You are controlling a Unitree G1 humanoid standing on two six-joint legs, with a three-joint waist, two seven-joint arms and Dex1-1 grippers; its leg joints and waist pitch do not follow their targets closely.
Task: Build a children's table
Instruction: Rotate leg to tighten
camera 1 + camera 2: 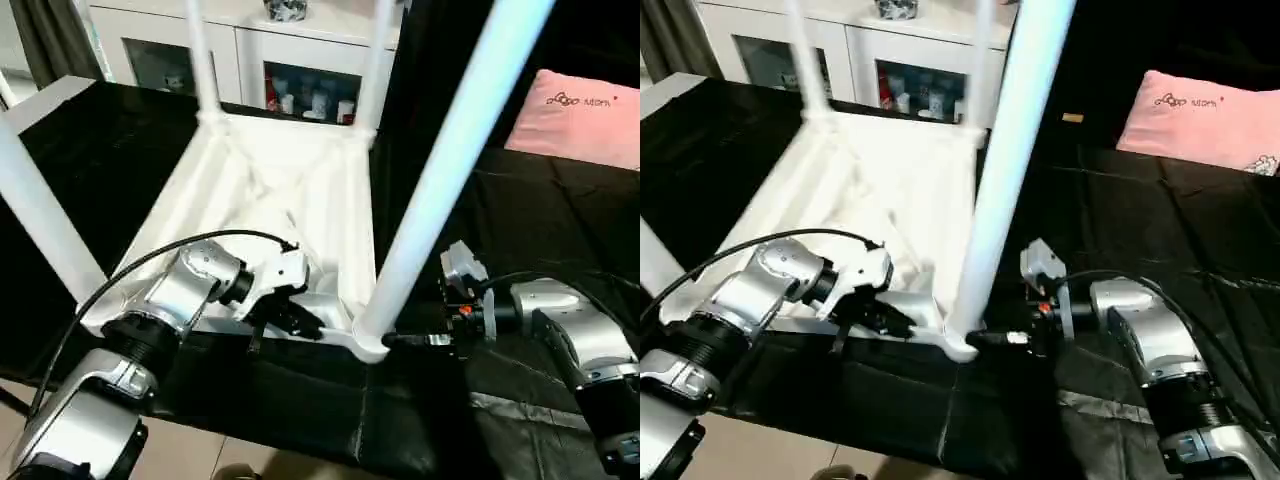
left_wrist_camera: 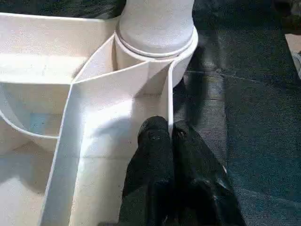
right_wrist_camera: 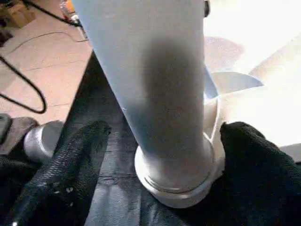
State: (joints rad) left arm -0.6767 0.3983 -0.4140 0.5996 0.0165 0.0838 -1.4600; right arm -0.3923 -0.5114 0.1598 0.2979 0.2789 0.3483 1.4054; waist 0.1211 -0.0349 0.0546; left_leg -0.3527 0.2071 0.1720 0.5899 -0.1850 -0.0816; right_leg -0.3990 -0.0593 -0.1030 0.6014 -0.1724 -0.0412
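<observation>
- The left arm is reaching in from the near left with its silver forearm angled across the black-covered worktop (image 1: 560, 215), bringing the left claw (image 2: 168, 134) down at the near edge of the tabletop (image 1: 300, 185).
- In the left wrist view the left claw's two black fingers (image 2: 153, 141) are pressing together, clenched with only the tabletop's thin outer wall between their tips, one finger lying inside the rib compartment and the other outside it over the black cover.
- The right arm is coming in from the near right, its forearm lying low and its wrist turned inward toward the near right corner socket (image 1: 368, 340).
- The right claw (image 3: 162, 132) is standing spread wide, one black finger (image 3: 70, 160) on each side of the base of the near right leg (image 1: 450, 160); whether the fingers are touching the leg cannot be told.
- The tabletop is lying upside down on the worktop, ribbed underside facing up, its long axis running away from the robot toward the white cabinet (image 1: 270, 60).
- Legs are standing in the sockets and pointing upward: the near right leg is leaning up and to the right, the near left leg (image 1: 40, 215) is rising at the left edge, and two far legs (image 1: 205, 65) are standing at the back corners.
- A pink pillow (image 1: 585, 120) is lying on the worktop at the far right, well apart from the tabletop.
</observation>
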